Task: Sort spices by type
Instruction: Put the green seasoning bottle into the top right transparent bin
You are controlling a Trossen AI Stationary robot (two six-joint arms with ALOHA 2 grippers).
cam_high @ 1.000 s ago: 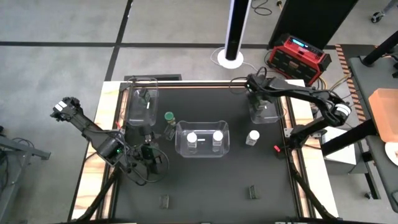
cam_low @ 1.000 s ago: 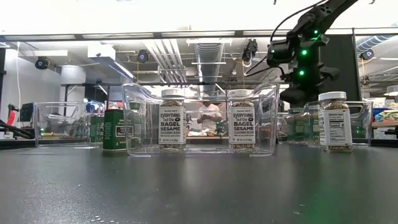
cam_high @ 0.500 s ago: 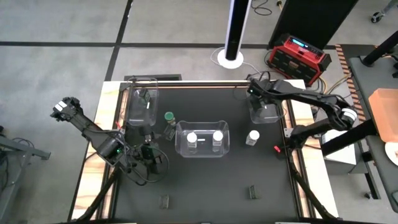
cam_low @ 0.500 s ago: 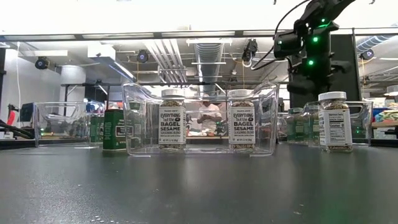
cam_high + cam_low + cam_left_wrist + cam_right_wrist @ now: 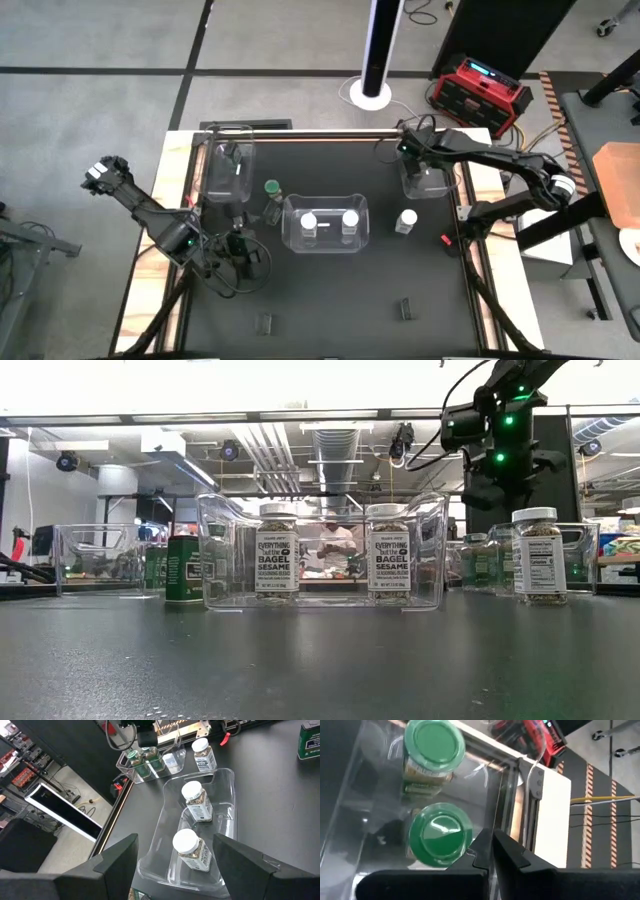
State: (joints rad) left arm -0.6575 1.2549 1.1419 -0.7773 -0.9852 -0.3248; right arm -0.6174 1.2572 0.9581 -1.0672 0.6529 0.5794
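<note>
Right gripper (image 5: 408, 150) hovers over 2 green-lidded jars (image 5: 440, 834), fingers seemingly closed.

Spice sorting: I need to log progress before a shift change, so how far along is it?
Done: two white-lidded jars stand in the middle bin, and two green-lidded jars sit in the right bin. In hand: nothing visibly gripped; the right gripper hovers over that bin, the left gripper waits near the table's left. Left: a white-lidded jar and a green-lidded jar stand loose on the table.
</note>
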